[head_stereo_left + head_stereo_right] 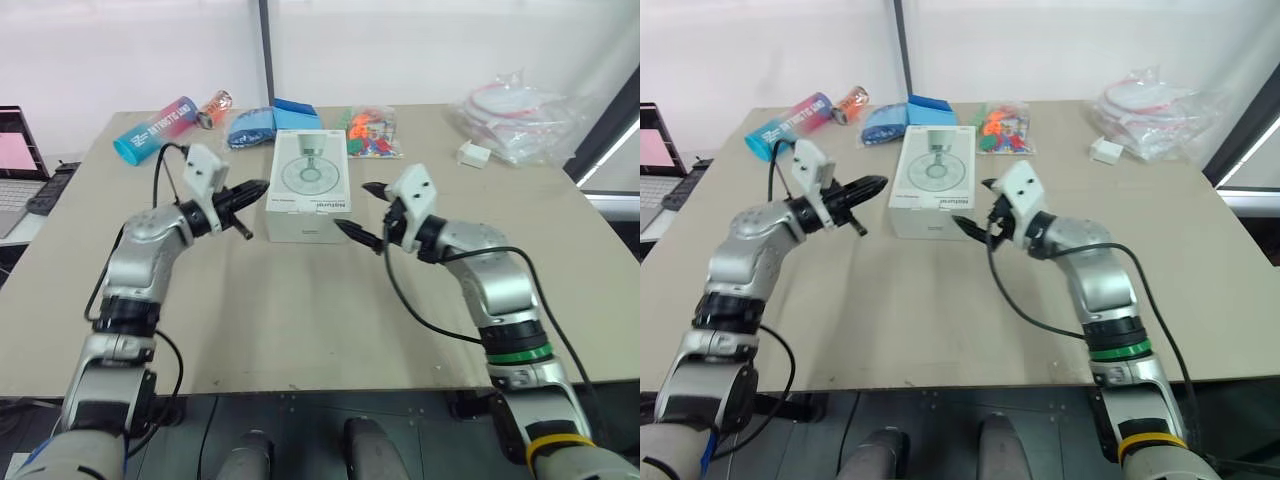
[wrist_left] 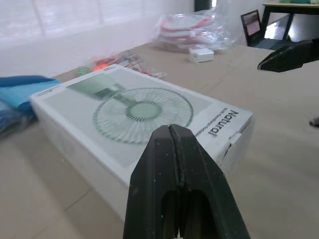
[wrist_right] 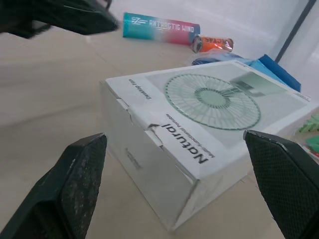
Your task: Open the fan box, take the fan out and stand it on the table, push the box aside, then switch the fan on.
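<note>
Right gripper (image 1: 353, 207) spread wide at the near right corner of the fan box (image 1: 310, 180), left gripper (image 1: 252, 191) pressed together just off its left edge, neither clearly nearer, and the box lies flat at upper centre, long axis running up the frame, with bare table (image 1: 300, 320) open below.

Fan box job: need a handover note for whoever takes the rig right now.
Grippers: the left gripper is shut and empty, tip just beside the fan box on its left side. The right gripper is open and empty at the box's near right corner; I cannot tell if it touches.
Things: the fan box lies flat, printed face up, mid table, end flaps closed.
Done: nothing yet.
Left: open the box, lift the fan out and stand it up, push the box aside, switch on.
</note>
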Robot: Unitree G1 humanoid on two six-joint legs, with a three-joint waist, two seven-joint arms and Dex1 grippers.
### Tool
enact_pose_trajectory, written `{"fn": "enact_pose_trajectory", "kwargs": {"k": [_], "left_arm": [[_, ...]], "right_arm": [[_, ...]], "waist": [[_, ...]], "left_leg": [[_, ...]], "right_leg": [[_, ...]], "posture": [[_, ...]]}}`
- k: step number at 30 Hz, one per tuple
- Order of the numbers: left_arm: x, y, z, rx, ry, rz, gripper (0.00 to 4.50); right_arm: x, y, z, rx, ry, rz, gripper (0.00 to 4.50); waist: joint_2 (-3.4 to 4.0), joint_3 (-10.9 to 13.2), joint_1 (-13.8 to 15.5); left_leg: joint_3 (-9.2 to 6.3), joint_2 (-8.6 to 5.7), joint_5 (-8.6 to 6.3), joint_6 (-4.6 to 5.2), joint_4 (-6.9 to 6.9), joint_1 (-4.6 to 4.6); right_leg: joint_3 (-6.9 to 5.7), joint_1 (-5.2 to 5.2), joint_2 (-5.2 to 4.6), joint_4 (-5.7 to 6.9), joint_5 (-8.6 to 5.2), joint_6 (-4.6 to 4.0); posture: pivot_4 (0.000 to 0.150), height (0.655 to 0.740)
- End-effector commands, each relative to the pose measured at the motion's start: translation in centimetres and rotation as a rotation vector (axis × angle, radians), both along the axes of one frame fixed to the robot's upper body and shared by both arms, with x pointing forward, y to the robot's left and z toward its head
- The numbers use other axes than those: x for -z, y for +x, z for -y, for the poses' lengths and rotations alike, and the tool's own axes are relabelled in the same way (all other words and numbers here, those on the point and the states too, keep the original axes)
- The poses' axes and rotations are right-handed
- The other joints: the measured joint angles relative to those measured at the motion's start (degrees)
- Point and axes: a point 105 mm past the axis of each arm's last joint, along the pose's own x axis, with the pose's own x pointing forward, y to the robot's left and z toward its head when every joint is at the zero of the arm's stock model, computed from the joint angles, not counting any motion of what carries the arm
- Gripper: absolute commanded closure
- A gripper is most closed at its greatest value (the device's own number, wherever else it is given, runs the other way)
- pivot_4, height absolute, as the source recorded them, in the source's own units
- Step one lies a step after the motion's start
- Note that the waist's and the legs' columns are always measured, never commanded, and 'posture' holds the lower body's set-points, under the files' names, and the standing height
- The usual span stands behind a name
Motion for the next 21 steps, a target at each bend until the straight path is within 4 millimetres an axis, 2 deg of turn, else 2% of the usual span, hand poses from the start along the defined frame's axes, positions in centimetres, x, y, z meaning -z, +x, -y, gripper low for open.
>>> {"fn": "enact_pose_trajectory", "kwargs": {"k": [1,5,10,15,21], "left_arm": [[-0.4,1.9,0.9,-0.002,0.059,0.033,4.46],[0.2,3.6,1.8,-0.024,0.155,0.024,4.46],[0.5,4.5,2.0,-0.038,0.271,0.029,4.46],[2.0,4.6,2.1,-0.003,0.425,-0.017,4.46],[3.0,4.7,1.7,-0.010,0.471,-0.041,4.46]], "right_arm": [[-1.7,0.1,-1.7,0.004,-0.033,0.103,0.00],[-1.5,1.0,-2.7,0.034,-0.079,0.138,0.00],[-1.7,1.6,-3.3,0.041,-0.100,0.161,0.00],[-1.2,2.5,-3.9,0.051,-0.132,0.158,0.00],[-0.9,3.9,-3.8,0.090,-0.154,0.159,0.00]], "waist": [[0.00,0.0,-0.3],[0.00,0.0,-0.6],[-0.01,0.0,-0.6],[0.00,0.0,-0.6],[0.00,0.0,-1.2]], "left_leg": [[0.01,0.00,0.00,0.00,-0.01,0.00],[0.01,0.00,0.00,-0.01,-0.03,-0.01],[-0.01,-0.01,0.01,-0.02,-0.01,-0.05],[-0.01,-0.02,0.02,-0.02,0.00,-0.11],[-0.02,-0.02,0.02,-0.02,0.01,-0.10]], "right_leg": [[0.04,-0.05,0.00,0.04,-0.01,0.00],[0.03,-0.15,0.01,0.09,0.00,-0.03],[0.03,-0.16,0.01,0.08,0.02,0.00],[0.03,-0.22,0.01,0.12,0.02,0.00],[0.03,-0.22,0.02,0.13,0.02,0.00]], "posture": [[0.150,0.7400],[0.150,0.7400],[0.150,0.7400],[0.150,0.7400],[0.150,0.7400]]}}
